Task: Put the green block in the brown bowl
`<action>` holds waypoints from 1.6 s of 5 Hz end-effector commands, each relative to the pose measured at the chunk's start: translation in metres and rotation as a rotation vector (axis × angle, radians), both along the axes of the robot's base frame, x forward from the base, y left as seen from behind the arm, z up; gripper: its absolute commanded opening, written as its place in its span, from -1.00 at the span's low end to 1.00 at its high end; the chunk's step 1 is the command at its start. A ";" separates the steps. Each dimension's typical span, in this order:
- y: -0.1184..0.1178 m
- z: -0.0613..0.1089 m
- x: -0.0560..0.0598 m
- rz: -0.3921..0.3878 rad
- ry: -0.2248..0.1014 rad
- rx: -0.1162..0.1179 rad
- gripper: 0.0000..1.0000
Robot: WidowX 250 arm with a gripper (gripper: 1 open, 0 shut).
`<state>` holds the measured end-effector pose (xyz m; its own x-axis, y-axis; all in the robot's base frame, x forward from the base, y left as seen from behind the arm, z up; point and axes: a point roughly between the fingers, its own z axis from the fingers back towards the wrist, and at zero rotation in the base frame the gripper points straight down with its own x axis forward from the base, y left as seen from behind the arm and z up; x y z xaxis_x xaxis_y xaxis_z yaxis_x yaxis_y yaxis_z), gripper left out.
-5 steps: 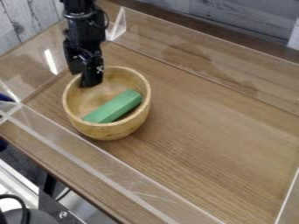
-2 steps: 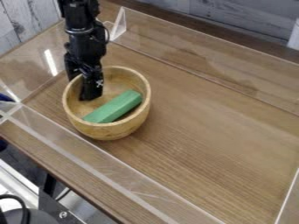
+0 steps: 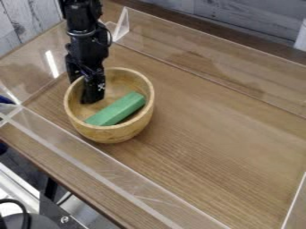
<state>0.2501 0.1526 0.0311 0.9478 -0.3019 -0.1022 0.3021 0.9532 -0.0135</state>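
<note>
A: One green block, one brown bowl, and the block already lies inside the hollow, slanted across it toward the right wall.

B: And the pincer?

A: It hangs straight down over the left part of the bowl, its tips dipped below the rim, jaws spread and holding nothing. The block sits just beside it, apart from the fingers as far as I can see.

B: What has changed from a second ago?

A: Very little. The arm has sunk slightly deeper into the bowl; the block has kept its place and its slant. In the last half second nothing visibly shifts.

B: So where does that leave the job?

A: I judge it done in substance: the block rests in the bowl, let go. What remains, I would guess, is lifting clear of the rim without nudging the bowl across the tabletop.
</note>
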 end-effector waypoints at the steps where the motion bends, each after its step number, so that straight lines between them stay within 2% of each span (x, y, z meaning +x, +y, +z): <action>1: 0.004 0.017 0.011 0.014 -0.057 0.026 1.00; 2: 0.003 0.019 0.017 0.022 -0.064 0.026 1.00; 4: -0.001 0.025 0.017 0.028 -0.037 0.051 1.00; 5: -0.006 0.015 0.020 0.006 -0.058 0.050 1.00; 6: -0.010 0.006 0.022 -0.015 -0.075 0.049 -1.00; 8: -0.009 0.015 0.018 -0.024 -0.085 0.012 -1.00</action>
<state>0.2632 0.1393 0.0304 0.9434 -0.3256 -0.0628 0.3252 0.9455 -0.0175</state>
